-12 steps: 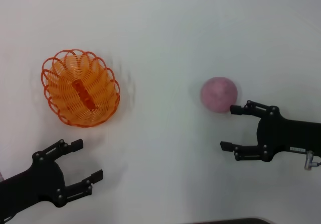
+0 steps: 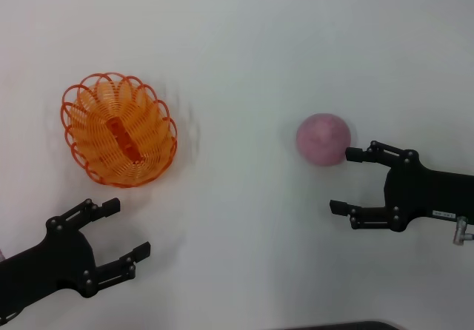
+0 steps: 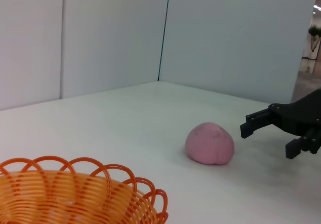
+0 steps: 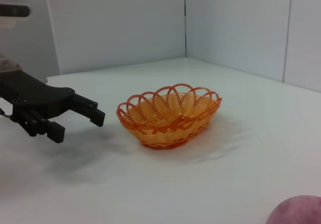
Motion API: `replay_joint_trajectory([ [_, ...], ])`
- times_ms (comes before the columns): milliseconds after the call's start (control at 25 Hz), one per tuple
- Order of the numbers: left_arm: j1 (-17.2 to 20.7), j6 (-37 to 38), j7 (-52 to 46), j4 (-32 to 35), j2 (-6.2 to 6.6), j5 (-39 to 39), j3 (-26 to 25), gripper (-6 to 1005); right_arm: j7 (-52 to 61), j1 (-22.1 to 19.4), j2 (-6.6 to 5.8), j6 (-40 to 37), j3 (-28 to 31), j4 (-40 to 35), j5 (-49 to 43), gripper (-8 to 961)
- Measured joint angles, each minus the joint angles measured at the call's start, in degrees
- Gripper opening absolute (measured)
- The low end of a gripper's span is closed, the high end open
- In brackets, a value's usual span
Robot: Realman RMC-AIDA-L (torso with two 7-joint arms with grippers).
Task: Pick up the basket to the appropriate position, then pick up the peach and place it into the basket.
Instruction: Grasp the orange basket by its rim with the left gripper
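Observation:
The orange wire basket (image 2: 118,130) rests on the white table at the left, empty; it also shows as basket (image 4: 169,114) and basket (image 3: 75,194). The dusty-pink peach (image 2: 323,139) lies on the table at the right, also peach (image 3: 209,143) and peach (image 4: 296,211). My left gripper (image 2: 126,230) is open, low on the table, a short way in front of the basket and apart from it. My right gripper (image 2: 342,180) is open just to the right of the peach, its far fingertip (image 2: 352,153) close beside the fruit, nothing between the fingers.
The white table (image 2: 237,49) stretches on all sides of both objects. Pale walls (image 3: 110,33) rise behind the table in the wrist views. A dark edge shows at the table's near side.
The right gripper has shifted slightly right and away from me. The left gripper has moved forward a little, away from me and left. Basket and peach have not moved.

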Motion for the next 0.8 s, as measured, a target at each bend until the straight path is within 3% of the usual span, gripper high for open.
replay_joint_trajectory([
  [160,0.0,0.8,-1.8,-0.1,0.00,-0.2,-1.3,845,0.1,0.0,0.00,0.0,0.0,0.0,0.0,945],
  [360,-0.9,2.5,-15.8,2.1,0.51,-0.3,-4.1,845,0.4,0.0,0.01,-0.1,0.0,0.0,0.0,945],
  [520,-1.7,3.0,-31.3,6.1,1.71,0.1,-5.0,844,0.5,0.0,0.01,-0.2,0.0,0.0,0.0,945],
  [640,-2.3,4.7,-35.4,6.5,2.74,0.3,-5.3,843,0.6,0.0,0.01,-0.3,0.0,-0.1,0.0,945],
  [800,-3.0,4.9,-38.7,7.3,3.12,0.6,-5.3,841,0.6,0.1,0.01,-0.4,0.0,-0.1,0.0,945],
])
